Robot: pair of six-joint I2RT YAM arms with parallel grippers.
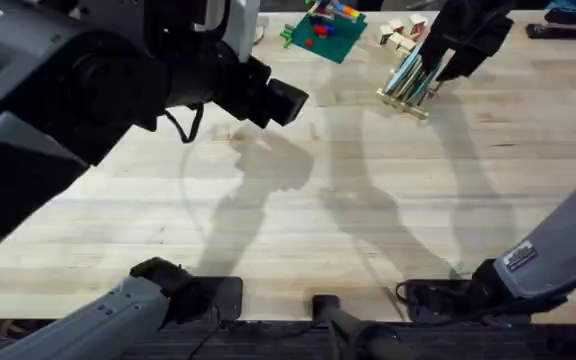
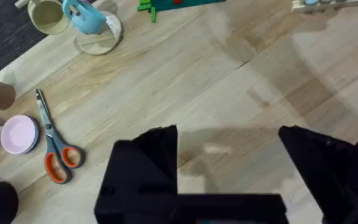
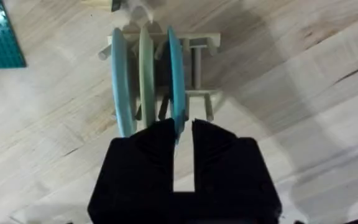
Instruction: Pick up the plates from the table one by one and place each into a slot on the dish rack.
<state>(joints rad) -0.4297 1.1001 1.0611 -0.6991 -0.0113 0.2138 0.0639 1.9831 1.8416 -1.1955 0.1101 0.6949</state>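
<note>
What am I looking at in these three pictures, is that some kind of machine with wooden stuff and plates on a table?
It is a robot with two arms at a pale wooden plank table, each ending in a black two-finger gripper. One picture comes from a camera above the table; the other two come from small cameras on each wrist.

From above, the right arm reaches to the far side, where a small light wooden dish rack with upright pegs stands. Its wrist camera shows three round plates standing on edge in the rack: two sky blue plates and a pale cream plate between them. The right gripper is nearly closed around the rim of one blue plate.

The left gripper hangs open above bare wood, holding nothing. Its camera also shows orange-handled scissors and a small pink round dish.
</note>
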